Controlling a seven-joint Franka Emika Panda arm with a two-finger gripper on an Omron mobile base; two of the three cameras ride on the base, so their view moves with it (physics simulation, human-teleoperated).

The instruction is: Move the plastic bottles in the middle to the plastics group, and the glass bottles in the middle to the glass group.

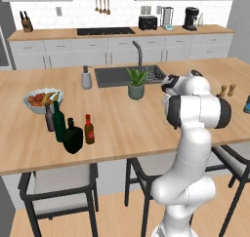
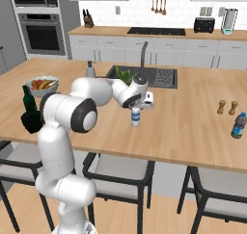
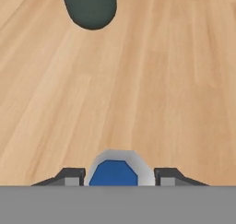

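The gripper [image 2: 136, 113] stands over the middle of the wooden table [image 2: 193, 127], its jaws partly closed, one on either side of a small plastic bottle [image 2: 135, 117] with a pale body and a blue cap. In the hand view the two dark fingertips [image 3: 69, 176] sit flush against the shoulders of this bottle, so the grip appears made. The bottle stands upright on the table just in front of the potted plant [image 1: 136, 83].

For the step in hand, lift straight up until the base clears the wood, keep the bottle vertical, then carry it right toward the blue-capped plastic bottle [image 2: 238, 125] near the right edge, beside the two small wooden shakers [image 2: 227, 107]. A thin plastic wall will likely yield under pressure, so grip force should stay moderate.

The glass bottles [image 1: 73, 136] already stand at the left: a squat blackish one and a slim brown one with red cap, just beside the glass group [image 1: 58, 121] and near the fruit bowl [image 1: 41, 100]. The glass looks smooth and glossy; the table shows matte wood grain.
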